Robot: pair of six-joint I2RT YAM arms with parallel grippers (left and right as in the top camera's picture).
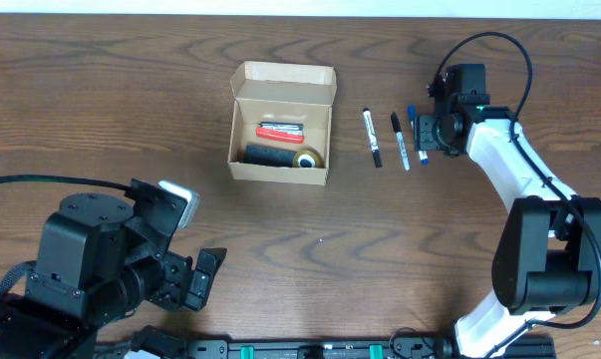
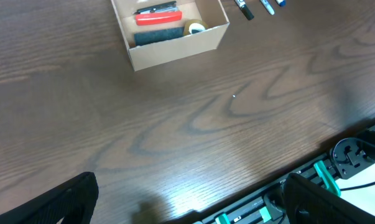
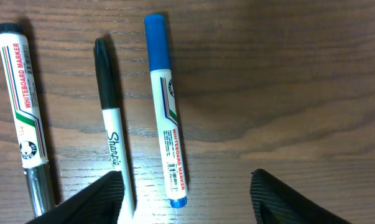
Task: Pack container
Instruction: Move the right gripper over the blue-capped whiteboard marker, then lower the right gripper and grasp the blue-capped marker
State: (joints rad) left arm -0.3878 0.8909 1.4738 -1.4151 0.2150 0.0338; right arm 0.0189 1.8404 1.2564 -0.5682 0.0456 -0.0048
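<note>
The container (image 1: 278, 171) is a small tan cardboard box with its flap lid open, left of the table's centre. It holds a red item (image 1: 279, 130), a black block (image 1: 268, 154) and a yellow tape roll (image 1: 307, 158). Three markers lie to its right: a black-capped whiteboard marker (image 3: 25, 106), a black Sharpie (image 3: 111, 118) and a blue whiteboard marker (image 3: 165, 106). My right gripper (image 3: 186, 182) is low over the blue marker's end, open, fingers on either side and not touching it. The left finger sits beside the Sharpie. My left gripper (image 2: 190, 190) hangs open and empty near the front edge.
The container (image 2: 175, 46) shows at the top of the left wrist view, with marker tips (image 2: 244, 10) beside it. A black rail with green clips (image 2: 327, 174) runs along the table's front edge. The right arm (image 1: 509, 160) reaches in from the lower right.
</note>
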